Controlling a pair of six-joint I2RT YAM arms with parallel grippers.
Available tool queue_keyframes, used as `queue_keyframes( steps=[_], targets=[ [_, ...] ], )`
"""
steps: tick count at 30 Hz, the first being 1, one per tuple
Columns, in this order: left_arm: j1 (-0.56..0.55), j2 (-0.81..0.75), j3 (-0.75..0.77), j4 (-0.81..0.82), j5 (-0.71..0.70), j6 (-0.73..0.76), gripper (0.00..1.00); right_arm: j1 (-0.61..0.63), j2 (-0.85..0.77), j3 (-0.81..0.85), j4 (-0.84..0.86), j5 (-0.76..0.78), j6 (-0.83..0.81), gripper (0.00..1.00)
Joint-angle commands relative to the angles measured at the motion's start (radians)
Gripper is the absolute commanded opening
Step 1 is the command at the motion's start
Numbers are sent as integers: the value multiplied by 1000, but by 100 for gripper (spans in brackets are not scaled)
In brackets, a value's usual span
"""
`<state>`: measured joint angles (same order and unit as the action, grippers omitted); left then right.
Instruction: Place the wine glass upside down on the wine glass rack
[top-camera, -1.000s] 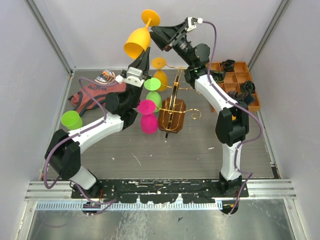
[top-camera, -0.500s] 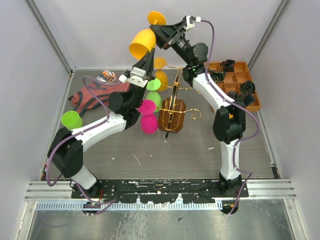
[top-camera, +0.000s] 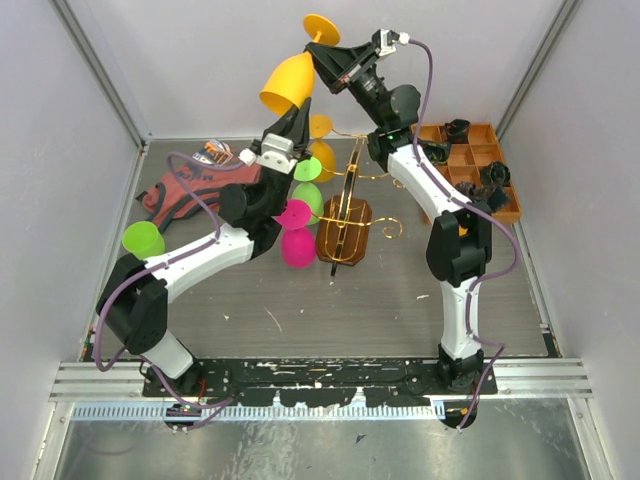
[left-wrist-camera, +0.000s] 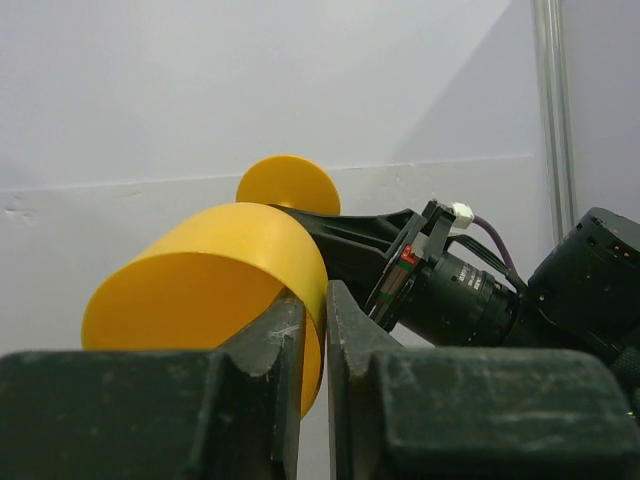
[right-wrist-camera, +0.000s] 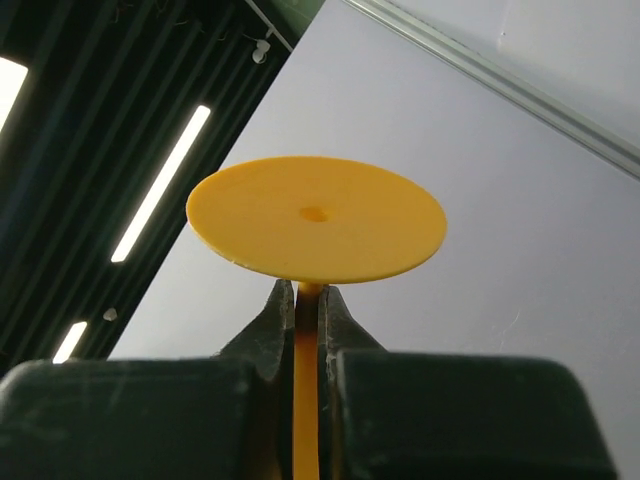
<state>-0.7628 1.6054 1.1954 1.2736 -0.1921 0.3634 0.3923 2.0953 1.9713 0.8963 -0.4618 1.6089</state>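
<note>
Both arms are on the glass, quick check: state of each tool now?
Left tool: fingers astride the glass rim, nearly shut; grip cannot be told.
Right tool: closed on the glass stem.

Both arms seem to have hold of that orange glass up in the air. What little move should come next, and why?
Probably the left gripper should open and back off the bowl's rim. The right gripper is shut on the stem of the orange wine glass, just under its foot, so it can likely carry it alone to the wine glass rack.
</note>
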Motion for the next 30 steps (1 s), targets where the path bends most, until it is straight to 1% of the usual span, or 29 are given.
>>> queue_keyframes(
  steps=[1, 3, 6, 10, 16, 20, 23, 25, 27, 30],
  targets=[
    [-8, -2, 25, 33, 6, 3, 22, 11, -2, 48, 57, -35, -61, 1],
    [-12, -7, 14, 32, 5, 2, 30, 5, 2, 69, 48, -32, -71, 1],
    [-21, -25, -20, 19, 0, 2, 47, -12, 6, 107, 27, -30, -109, 1],
    [-28, -72, -92, -12, -15, 1, 59, -53, -4, 146, -11, -19, -186, 1],
    [-32, -178, -199, -100, -108, -35, 62, -128, -61, 149, -118, -3, -389, 1],
    [-31, -261, -213, -257, -199, -26, 65, -196, -135, 101, -239, -29, -563, 1],
    [-28, -311, -175, -386, -284, 4, 67, -254, -214, 19, -329, -31, -707, 1],
    [-22, -328, -144, -455, -310, 32, 69, -297, -277, -58, -381, -30, -786, 1],
    [-15, -359, -127, -494, -343, 48, 71, -338, -328, -121, -439, -29, -850, 1],
    [3, -381, -122, -516, -365, 48, 72, -392, -409, -233, -473, -8, -951, 1]
  ],
)
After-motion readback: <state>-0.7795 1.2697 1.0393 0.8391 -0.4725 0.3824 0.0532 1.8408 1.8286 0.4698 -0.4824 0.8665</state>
